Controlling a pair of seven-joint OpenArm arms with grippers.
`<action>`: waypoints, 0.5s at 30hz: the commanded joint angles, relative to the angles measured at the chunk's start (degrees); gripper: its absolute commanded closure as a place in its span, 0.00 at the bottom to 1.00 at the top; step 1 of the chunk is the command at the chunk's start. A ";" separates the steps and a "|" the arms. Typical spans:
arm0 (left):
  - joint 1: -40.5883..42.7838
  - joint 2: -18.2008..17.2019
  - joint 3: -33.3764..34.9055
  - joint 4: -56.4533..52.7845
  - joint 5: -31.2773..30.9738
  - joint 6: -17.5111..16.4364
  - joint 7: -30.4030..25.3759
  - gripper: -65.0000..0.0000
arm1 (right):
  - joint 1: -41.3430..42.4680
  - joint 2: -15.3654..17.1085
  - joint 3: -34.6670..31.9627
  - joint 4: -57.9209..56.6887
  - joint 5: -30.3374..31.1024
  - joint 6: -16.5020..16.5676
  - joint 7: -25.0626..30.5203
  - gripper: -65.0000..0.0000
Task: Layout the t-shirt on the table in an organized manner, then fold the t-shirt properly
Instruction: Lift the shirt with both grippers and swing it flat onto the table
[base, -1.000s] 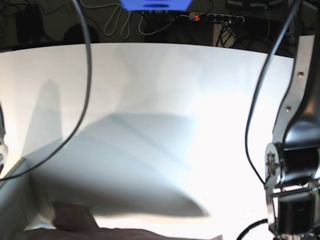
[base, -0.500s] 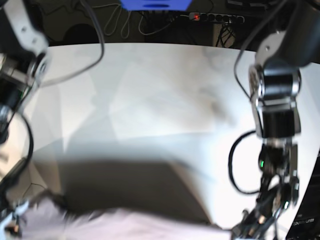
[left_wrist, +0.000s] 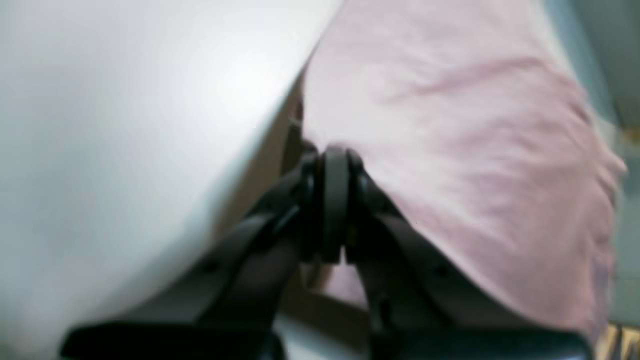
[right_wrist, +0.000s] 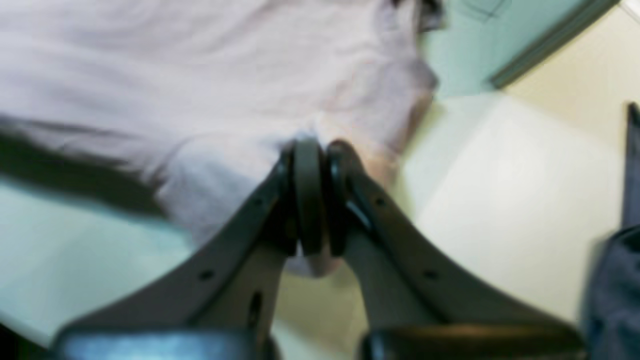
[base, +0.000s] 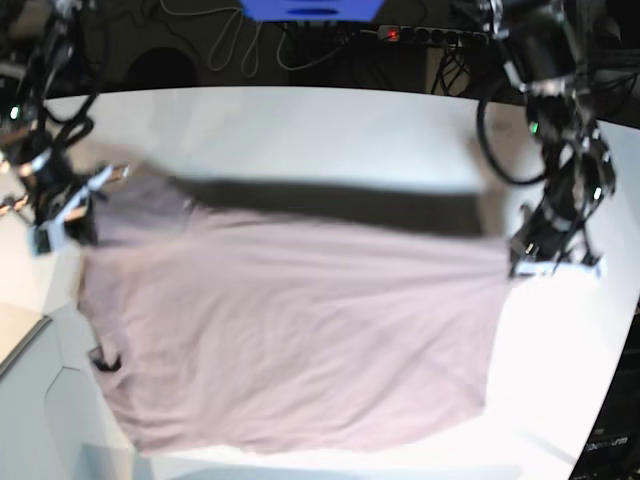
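Observation:
The mauve t-shirt (base: 300, 330) hangs stretched between my two grippers over the white table (base: 330, 130) and casts a dark shadow band on it. My right gripper (base: 72, 208), at the left of the base view, is shut on one upper corner of the shirt. My left gripper (base: 522, 256), at the right of that view, is shut on the other. In the left wrist view the fingertips (left_wrist: 334, 155) pinch the shirt's edge (left_wrist: 450, 130) beside the table (left_wrist: 125, 125). In the right wrist view the gripper (right_wrist: 316, 147) pinches the cloth (right_wrist: 200, 75). All views are blurred.
A power strip (base: 432, 36), loose cables (base: 230, 45) and a blue object (base: 310, 8) lie beyond the table's far edge. The table's near-left edge (base: 30, 340) shows below the right arm. A black cable (base: 500, 150) loops from the left arm.
The shirt was low at the front edge of the base view. Both arms have swung down and back, and the shirt now spreads wide over the table between them.

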 joint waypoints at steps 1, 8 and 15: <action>0.23 -0.53 -0.78 2.20 -0.93 -0.71 -1.17 1.00 | -2.26 0.70 0.07 1.56 1.47 0.05 2.31 1.00; 8.67 -0.61 -4.73 5.72 -6.90 -0.80 -1.17 1.00 | -13.25 -1.68 -0.29 1.65 1.74 0.05 11.63 1.00; 15.26 -2.37 -8.25 7.56 -14.90 -0.80 -1.17 1.00 | -20.46 -3.52 -0.29 1.47 1.83 0.05 16.20 1.00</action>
